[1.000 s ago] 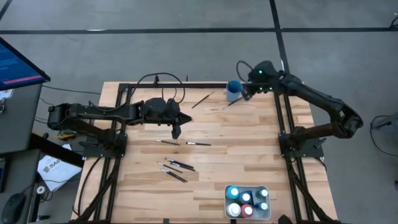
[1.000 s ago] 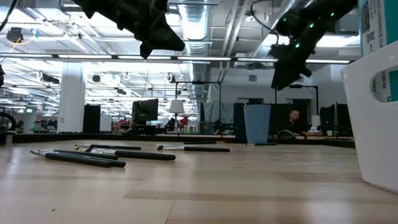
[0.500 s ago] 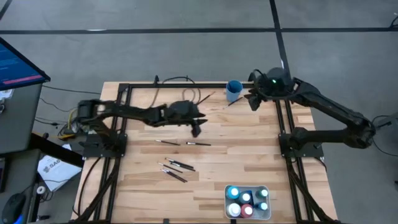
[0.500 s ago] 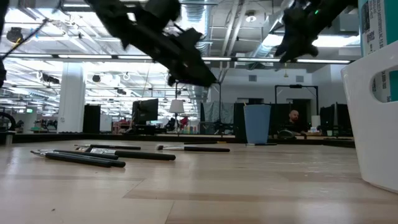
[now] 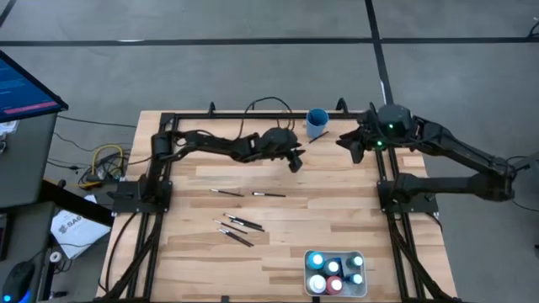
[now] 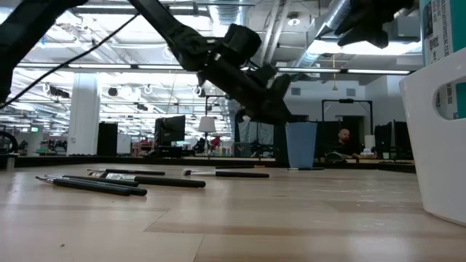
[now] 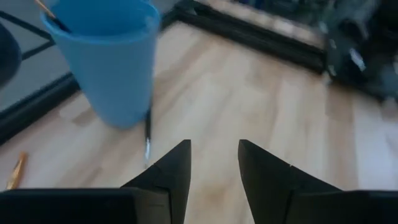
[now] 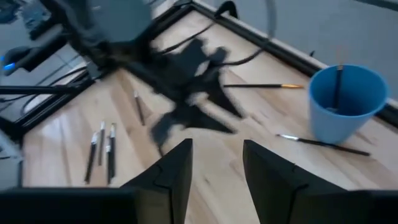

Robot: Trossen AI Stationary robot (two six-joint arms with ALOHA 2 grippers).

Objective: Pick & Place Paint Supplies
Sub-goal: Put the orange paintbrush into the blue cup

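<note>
Several thin dark paintbrushes (image 5: 244, 224) lie flat on the wooden table, two more (image 5: 249, 194) a little farther back. One brush (image 7: 147, 132) lies on the table at the foot of the blue cup (image 5: 317, 122), another (image 8: 337, 81) stands inside the cup, and one (image 8: 264, 86) lies to the left of it. The paint bottles (image 5: 335, 272) stand in the white tray (image 5: 362, 289) at the near edge. My left gripper (image 5: 295, 162) hovers open just left of the cup, holding nothing. My right gripper (image 5: 354, 145) is open, raised to the right of the cup.
A black metal frame (image 5: 253, 115) runs along the table's far edge and sides. Cables (image 5: 265, 105) loop behind the far edge. The white tray's wall (image 6: 437, 138) stands tall at the near right in the low view. Bare wood lies between the brushes and the tray.
My left arm has stretched out toward the table's right and far edge, bringing its gripper from mid-table to just beside the blue cup. My right gripper has drawn back from the cup, rising and moving toward the right and near side. The brushes on the table have stayed put.
</note>
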